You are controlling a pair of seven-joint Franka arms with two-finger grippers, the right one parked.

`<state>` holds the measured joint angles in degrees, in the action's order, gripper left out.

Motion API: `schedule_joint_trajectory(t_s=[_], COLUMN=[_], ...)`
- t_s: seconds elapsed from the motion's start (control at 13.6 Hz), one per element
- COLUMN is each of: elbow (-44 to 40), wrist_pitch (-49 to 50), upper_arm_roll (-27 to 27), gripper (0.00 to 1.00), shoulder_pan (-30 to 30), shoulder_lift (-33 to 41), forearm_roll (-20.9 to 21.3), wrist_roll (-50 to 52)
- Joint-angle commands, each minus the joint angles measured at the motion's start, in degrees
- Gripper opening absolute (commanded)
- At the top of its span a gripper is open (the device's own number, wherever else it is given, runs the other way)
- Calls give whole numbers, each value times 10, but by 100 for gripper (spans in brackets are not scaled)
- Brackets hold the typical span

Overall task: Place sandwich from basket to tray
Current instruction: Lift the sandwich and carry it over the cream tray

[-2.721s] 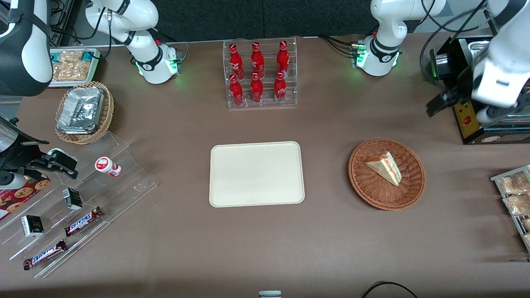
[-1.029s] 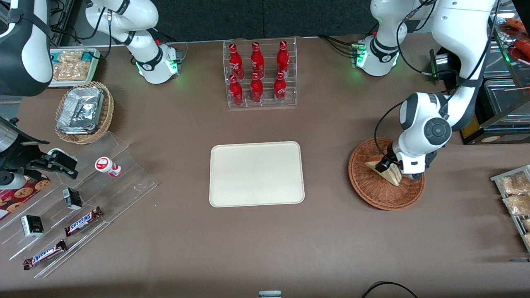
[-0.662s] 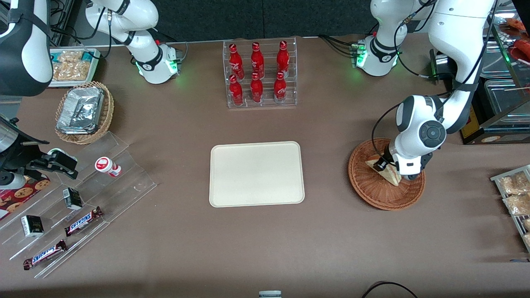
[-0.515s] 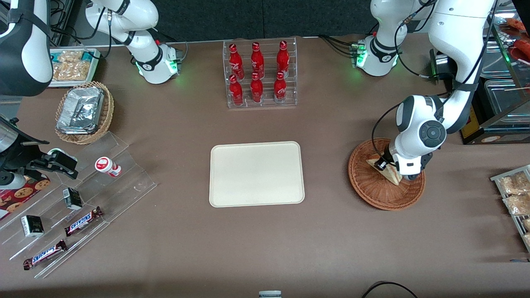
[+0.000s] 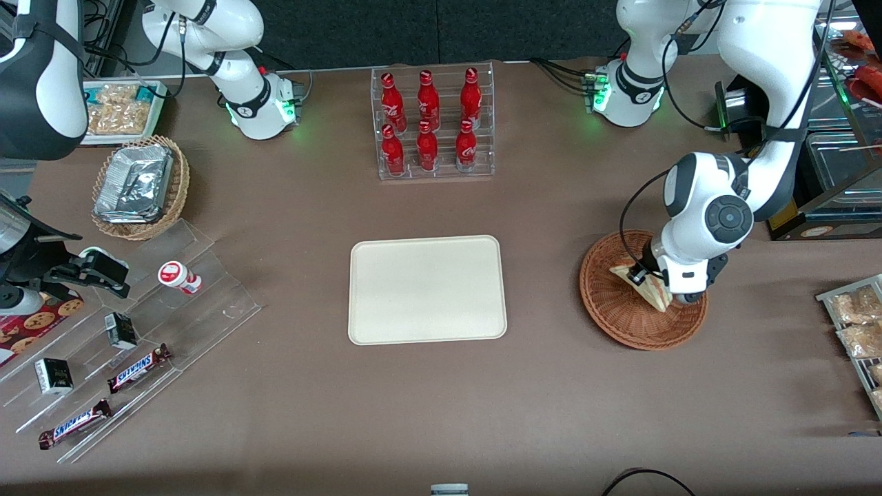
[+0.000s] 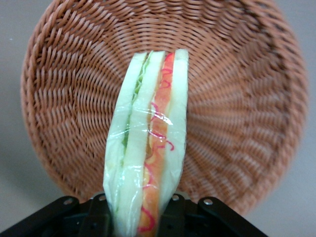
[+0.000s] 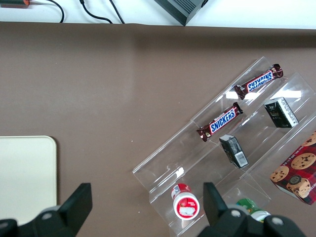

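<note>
1. One sandwich (image 6: 148,163), one reddish-brown basket (image 5: 613,313) and one cream tray (image 5: 427,289) are on the table.
2. The gripper (image 5: 651,279) is over the basket and clenched on the sandwich, one finger against each bread face; the wedge sticks out from between them with its filling edge showing, above the basket's weave.
3. The tray lies well apart from the gripper, toward the parked arm's end of the table, with nothing on it.
4. Six red bottles (image 5: 428,122) stand in a clear rack, farther from the front camera than the gripper.
5. Two Snickers bars (image 7: 221,121) lie on a clear stepped stand at the parked arm's end.
6. Compared with half a second ago, the working arm's wrist has shifted slightly toward its own end of the table, and the sandwich has moved with it; 2.7 seconds ago the sandwich lay flat in the basket with the gripper well away from it.
</note>
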<state>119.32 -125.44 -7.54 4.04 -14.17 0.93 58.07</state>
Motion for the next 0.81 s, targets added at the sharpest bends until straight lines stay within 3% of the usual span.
schedule_joint_trajectory(t_s=[0.0, 0.37, 0.51, 0.74], elbow=[-83, -185, -244, -357], wrist_pitch=[66, 79, 92, 128], upper_arm_roll=[1, 2, 2, 2], gripper=[5, 6, 6, 9], shoulder_pan=[58, 185, 227, 278], shoulder_lift=[-7, -67, -109, -182], forearm_roll=[7, 14, 45, 48], wrist_roll=[62, 109, 110, 108])
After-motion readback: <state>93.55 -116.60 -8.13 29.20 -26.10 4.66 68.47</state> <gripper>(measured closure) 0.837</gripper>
